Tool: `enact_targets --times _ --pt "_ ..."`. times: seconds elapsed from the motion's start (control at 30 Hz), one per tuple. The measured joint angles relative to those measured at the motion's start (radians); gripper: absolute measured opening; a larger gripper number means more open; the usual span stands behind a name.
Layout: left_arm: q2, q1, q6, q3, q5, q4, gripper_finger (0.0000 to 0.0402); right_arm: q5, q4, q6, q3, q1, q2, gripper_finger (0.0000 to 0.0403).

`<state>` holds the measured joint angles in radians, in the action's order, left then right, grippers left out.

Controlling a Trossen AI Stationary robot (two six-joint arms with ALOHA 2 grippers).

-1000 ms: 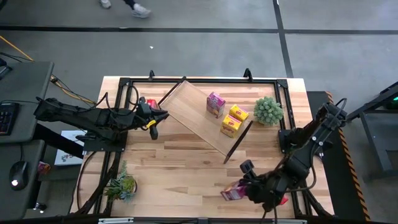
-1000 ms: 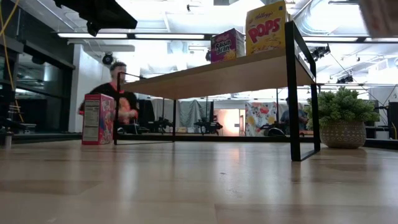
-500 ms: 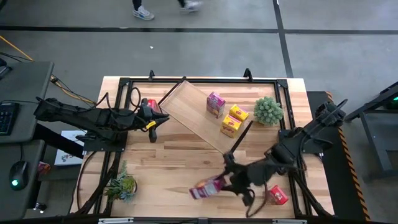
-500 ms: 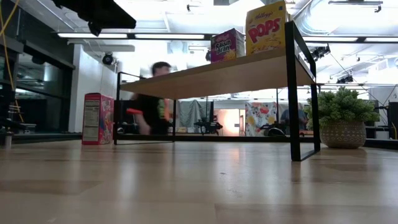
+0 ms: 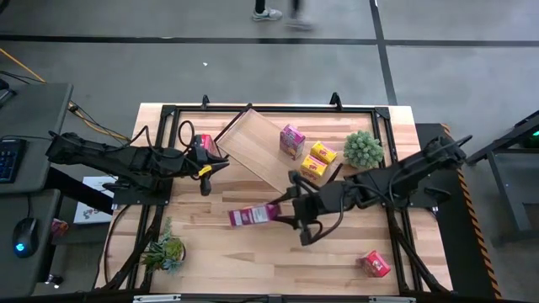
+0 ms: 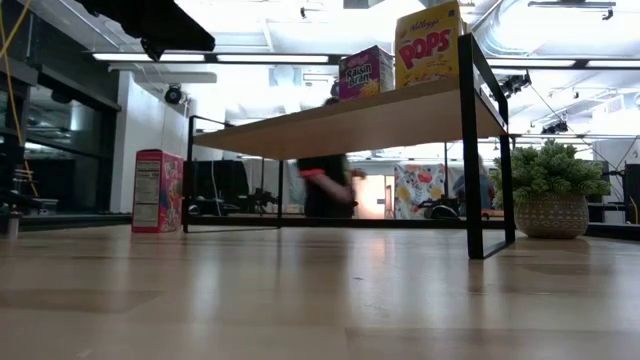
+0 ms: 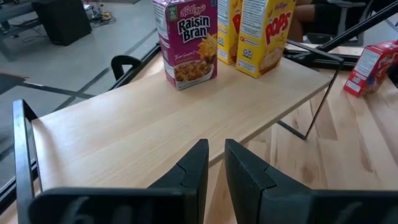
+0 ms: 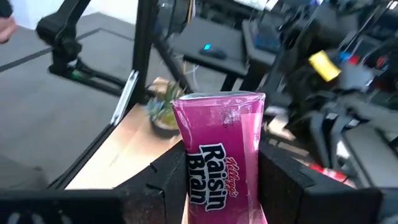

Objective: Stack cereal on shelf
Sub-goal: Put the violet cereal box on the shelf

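The shelf (image 5: pixel 268 156) stands slantwise on the table's far half, with a magenta box (image 5: pixel 292 140) and two yellow boxes (image 5: pixel 317 161) upright on it. My right gripper (image 5: pixel 281 212) is shut on another magenta Raisin Bran box (image 5: pixel 251 216) near the shelf's near side. My left gripper (image 5: pixel 212 162) waits at the shelf's left end with its fingers close together, empty; it also shows in the left wrist view (image 7: pixel 216 167). One red box (image 5: pixel 205 141) stands beside it, and another red box (image 5: pixel 376 263) lies near the right front corner. My right gripper pinches the Raisin Bran box between its two fingers, one on each broad face, at the end nearest the wrist. The fingers lie level, coming from the table's right and running along the box. The box sticks out past the fingertips toward the table's left, narrow side up.
A potted plant (image 5: pixel 364 149) stands by the shelf's right end and a smaller one (image 5: pixel 164 251) at the left front corner. A black frame (image 5: pixel 253 109) rims the table. A person (image 5: pixel 278 12) walks on the floor beyond the far edge. Bare wood lies along the front.
My right gripper has carried the magenta box from the table's right front corner toward the left and the far edge, up to the shelf's near side. The box has stayed lying level in the hold. A person has walked past behind the table.
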<state>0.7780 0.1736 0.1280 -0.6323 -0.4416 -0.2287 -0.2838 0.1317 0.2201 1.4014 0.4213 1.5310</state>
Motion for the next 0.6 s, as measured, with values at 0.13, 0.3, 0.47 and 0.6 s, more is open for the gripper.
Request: enact_targets --times 0.13,0.3,0.47,0.6 --pt "0.000 0.000 0.000 0.000 0.021 0.000 0.0047 -0.044 -0.039 0.053 0.025 -0.021 0.027 0.0154" --pt "0.000 0.000 -0.001 0.000 0.021 0.002 0.0047 -0.155 0.136 0.097 0.230 -0.045 0.135 0.0154" --pt "0.000 0.000 0.000 0.000 0.021 0.001 0.0047 -0.256 0.546 -0.028 0.557 -0.096 0.316 0.0154" --pt "0.000 0.000 0.002 0.000 0.021 0.001 0.0047 -0.270 0.882 -0.157 0.790 -0.160 0.437 0.0154"
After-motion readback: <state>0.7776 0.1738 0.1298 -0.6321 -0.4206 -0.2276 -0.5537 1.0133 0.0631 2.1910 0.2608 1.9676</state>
